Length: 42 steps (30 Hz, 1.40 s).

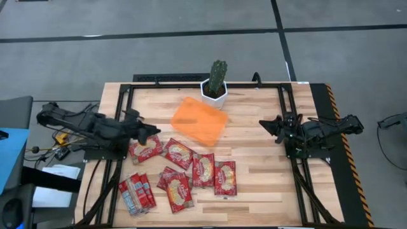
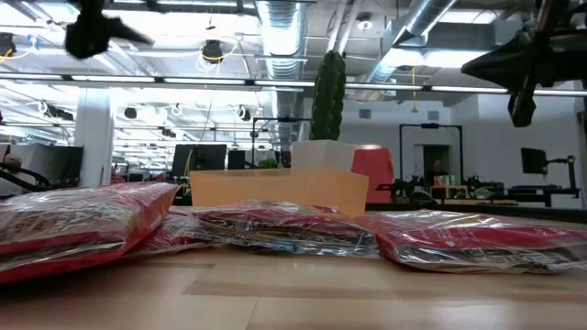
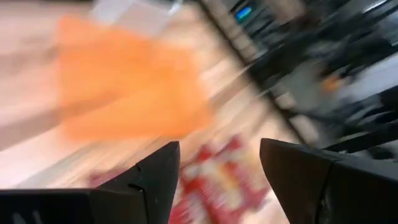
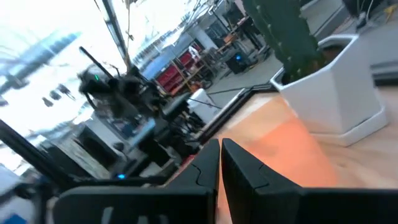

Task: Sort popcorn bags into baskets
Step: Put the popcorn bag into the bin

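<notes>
Popcorn bags [image 1: 180, 173] on table, outside orange basket [image 1: 199, 120] | left gripper [image 1: 154, 132] spread | right gripper [image 1: 262, 123] pressed together

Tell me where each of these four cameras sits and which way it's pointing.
High: overhead, facing straight down; both arms, left claw, right claw.
Low: tabletop level, facing across the popcorn bags into the room.
Left wrist: past open fingers toward the bags.
Right wrist: past closed fingers toward the white pot.
Shared: the orange tray appears in all four.
</notes>
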Available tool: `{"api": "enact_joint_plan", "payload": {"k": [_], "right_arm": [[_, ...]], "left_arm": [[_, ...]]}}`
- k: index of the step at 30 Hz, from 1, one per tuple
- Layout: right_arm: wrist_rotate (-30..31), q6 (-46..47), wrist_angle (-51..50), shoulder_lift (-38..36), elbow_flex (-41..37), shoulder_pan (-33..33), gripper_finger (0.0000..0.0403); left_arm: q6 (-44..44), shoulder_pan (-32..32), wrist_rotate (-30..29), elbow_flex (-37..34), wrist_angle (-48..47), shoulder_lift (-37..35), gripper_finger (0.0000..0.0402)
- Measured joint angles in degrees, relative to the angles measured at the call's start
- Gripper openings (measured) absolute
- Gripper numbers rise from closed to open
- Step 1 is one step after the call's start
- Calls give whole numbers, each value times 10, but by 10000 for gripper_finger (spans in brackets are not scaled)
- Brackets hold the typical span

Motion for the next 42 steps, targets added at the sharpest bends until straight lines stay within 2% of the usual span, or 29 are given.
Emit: {"api": "enact_joint_plan", "payload": {"k": [4,9,14,21,30,34,42], "right_arm": [[-24,25,-1,0,0,0,43],[-51,29,-2,0,0,1,43],[-52,28,-4,0,1,1,47],[-52,28,-24,0,1,1,60],[-32,27,-39,0,1,0,64],[-22,27,-46,0,1,0,64],[-21,27,-60,0,1,0,64]], "left_arm": [[-42,17,29,-1,-99,32,212],[-25,54,101,-1,-157,63,220],[50,104,151,-1,-161,94,253],[150,210,216,-1,-184,167,296],[336,349,332,-1,-188,240,295],[407,401,366,-1,-192,269,295],[519,451,423,-1,-191,346,294]]}}
